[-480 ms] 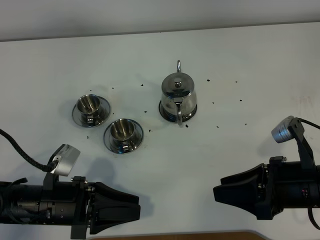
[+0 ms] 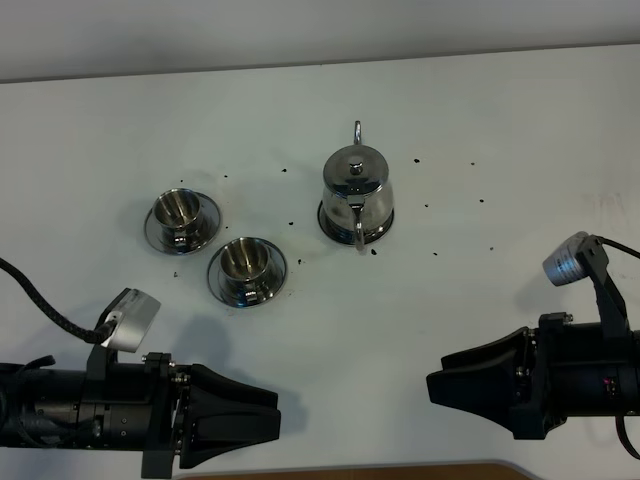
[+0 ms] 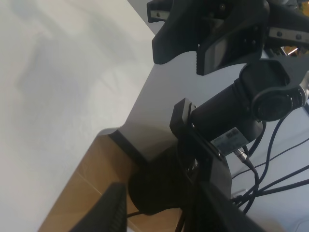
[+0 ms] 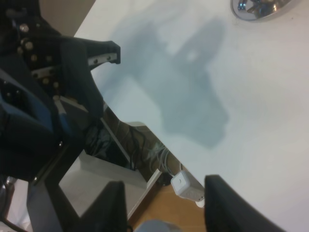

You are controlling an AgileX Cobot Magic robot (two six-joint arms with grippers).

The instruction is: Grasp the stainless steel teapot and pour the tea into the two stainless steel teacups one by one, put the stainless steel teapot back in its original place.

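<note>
Sitting on its saucer (image 2: 388, 222) at the counter's (image 2: 500, 120) far middle, the stainless steel teapot (image 2: 355, 180) points its loop handle nearward. The right arm (image 2: 520, 385), jaws parted and empty, seems slightly farther than the left arm (image 2: 150, 420), whose jaws I cannot read.

Looks across white table (image 4: 270, 96) with grey shadow; right gripper (image 4: 163, 189) spread, empty; steel saucer (image 4: 260, 10) rim at far side; left arm (image 4: 43, 111) alongside; white plug (image 4: 187, 187) under table edge.
</note>
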